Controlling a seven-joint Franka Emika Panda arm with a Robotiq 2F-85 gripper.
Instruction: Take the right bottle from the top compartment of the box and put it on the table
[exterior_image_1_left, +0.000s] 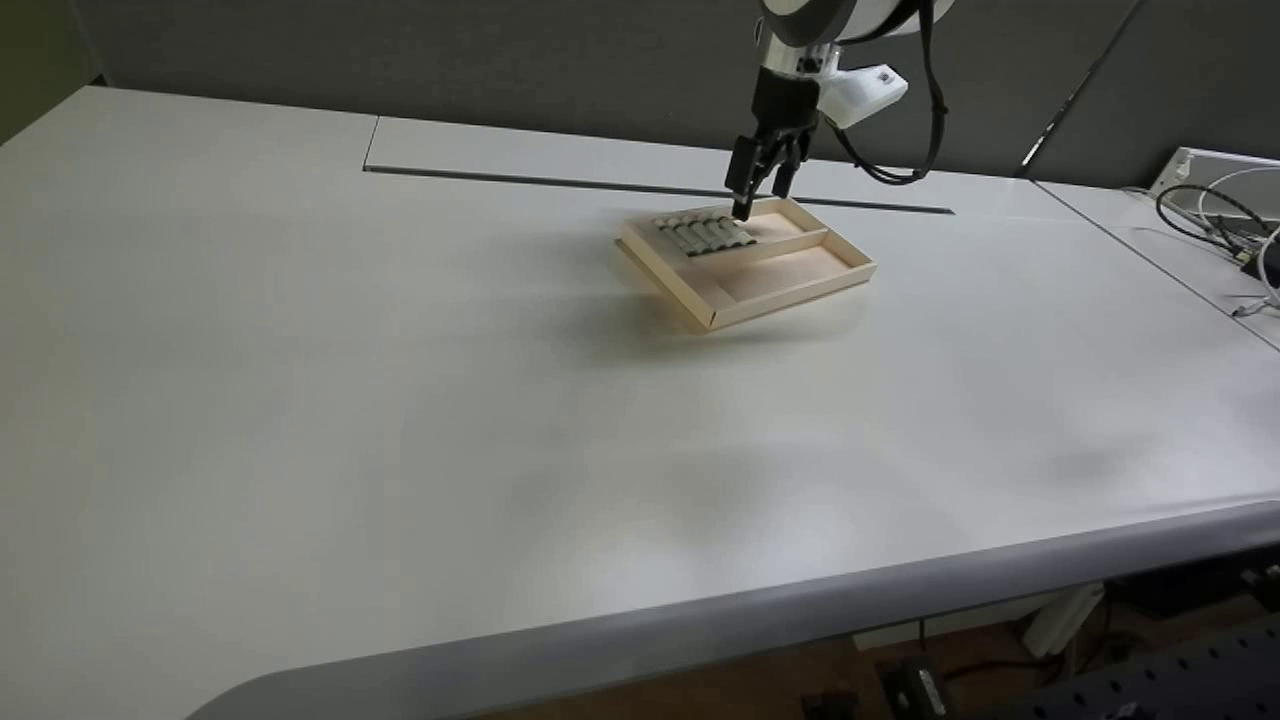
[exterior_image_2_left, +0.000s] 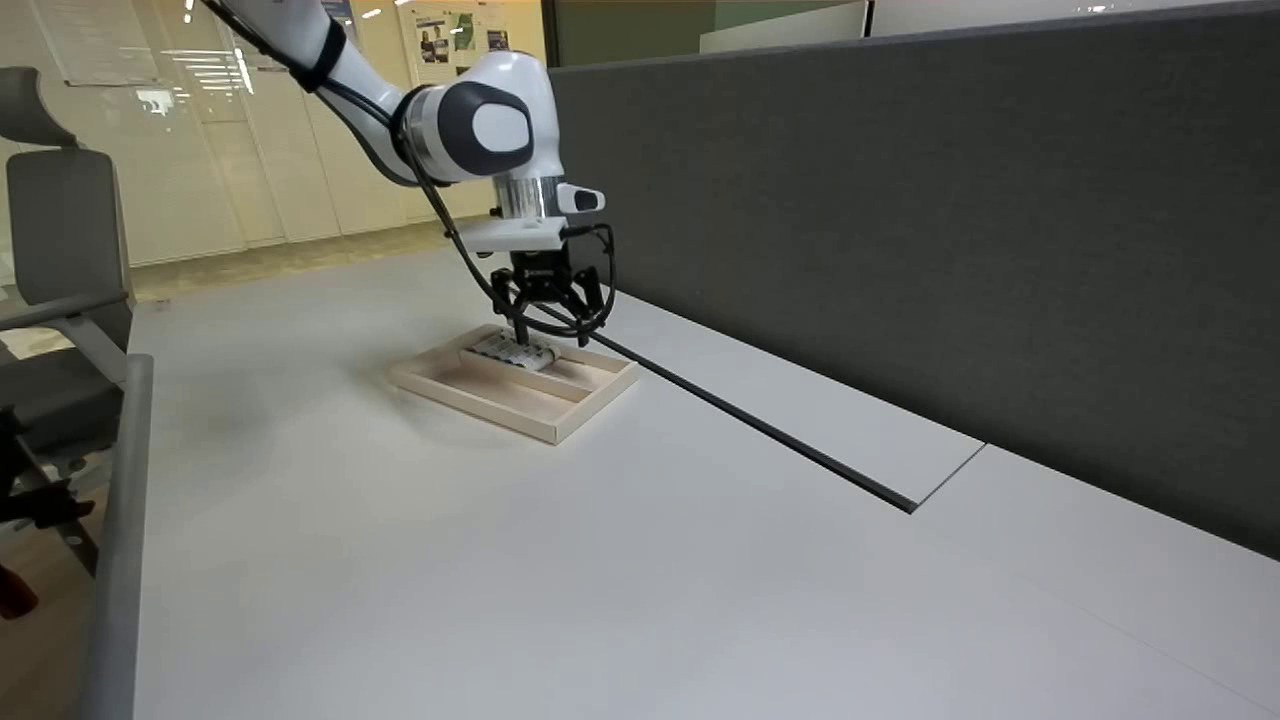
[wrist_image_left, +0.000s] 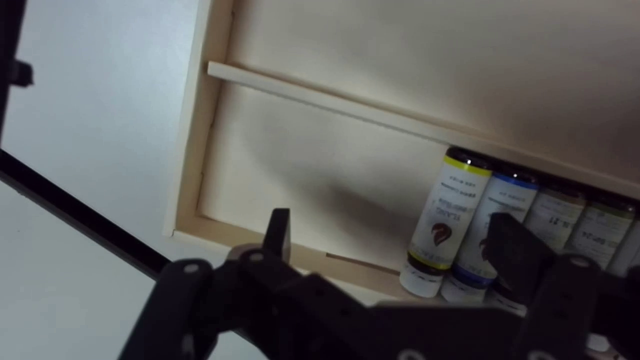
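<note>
Over the box (wrist_image_left: 189, 125), the tool (wrist_image_left: 390, 218) is positioned with its jaws wide apart. In the top compartment (wrist_image_left: 300, 150), the yellow-banded right bottle (wrist_image_left: 450, 210) is laid flat beside similar bottles (wrist_image_left: 510, 197). The box is carried by the tabletop (wrist_image_left: 115, 100).

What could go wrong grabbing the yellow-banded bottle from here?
Double grab: the blue-banded bottle lies right beside the yellow-banded bottle; closing jaws might catch both.
Bad descent: in the wrist view one jaw overlaps the blue-banded bottle and could press on it.
Snag: the divider, close to both bottles, might get bumped.
</note>
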